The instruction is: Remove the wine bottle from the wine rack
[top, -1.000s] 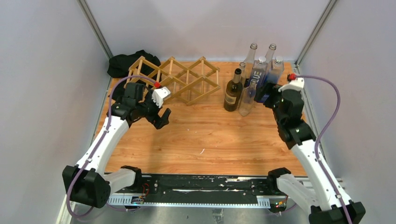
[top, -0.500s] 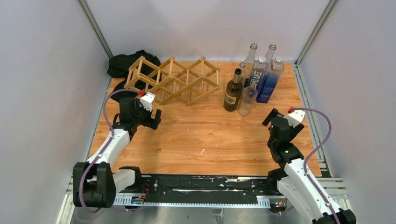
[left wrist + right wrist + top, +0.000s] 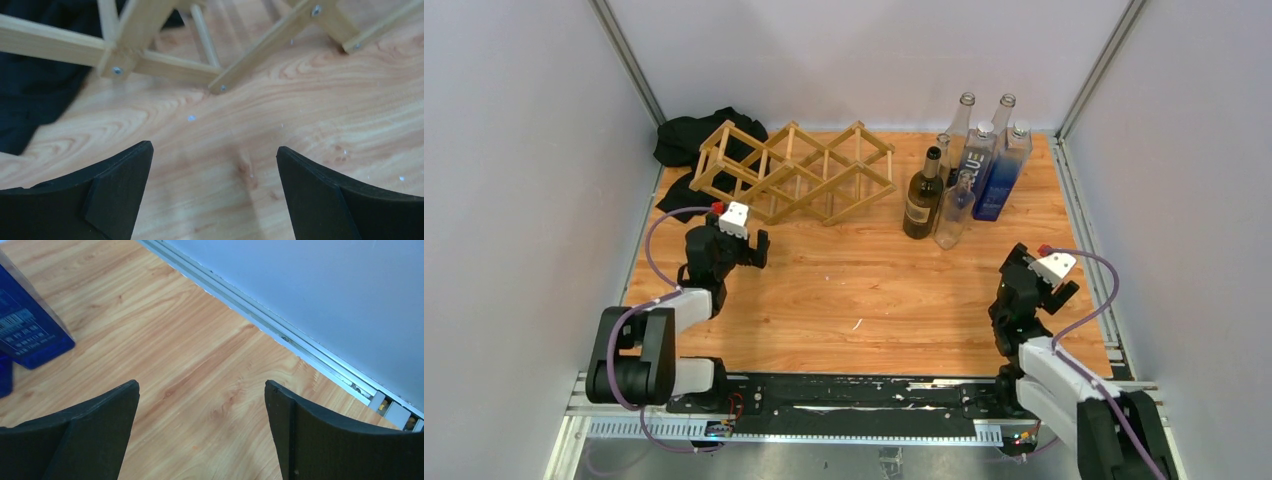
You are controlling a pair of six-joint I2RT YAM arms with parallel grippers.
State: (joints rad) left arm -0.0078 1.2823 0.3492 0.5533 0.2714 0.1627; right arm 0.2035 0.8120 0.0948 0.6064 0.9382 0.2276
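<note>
The light wooden wine rack (image 3: pixel 794 175) stands at the back left of the table, and no bottle shows in its diamond cells. A dark wine bottle (image 3: pixel 921 195) with a pale label stands upright on the table just right of the rack. My left gripper (image 3: pixel 752 247) hovers low in front of the rack's left end, open and holding nothing. In the left wrist view the rack's slats (image 3: pixel 150 60) cross the top, beyond the open left gripper (image 3: pixel 215 167). My right gripper (image 3: pixel 1024 272) is open near the right edge, well short of the bottles, and in its own view the right gripper (image 3: pixel 202 402) holds nothing.
Several clear and blue bottles (image 3: pixel 989 160) cluster at the back right beside the wine bottle. One blue bottle's base (image 3: pixel 27 327) shows in the right wrist view. A black cloth (image 3: pixel 694 135) lies behind the rack's left end. A metal rail (image 3: pixel 280 330) borders the table's right edge.
The right arm has drawn back toward the near edge. The right gripper left the bottle cluster and opened a little wider. The left gripper dropped lower by the rack.
</note>
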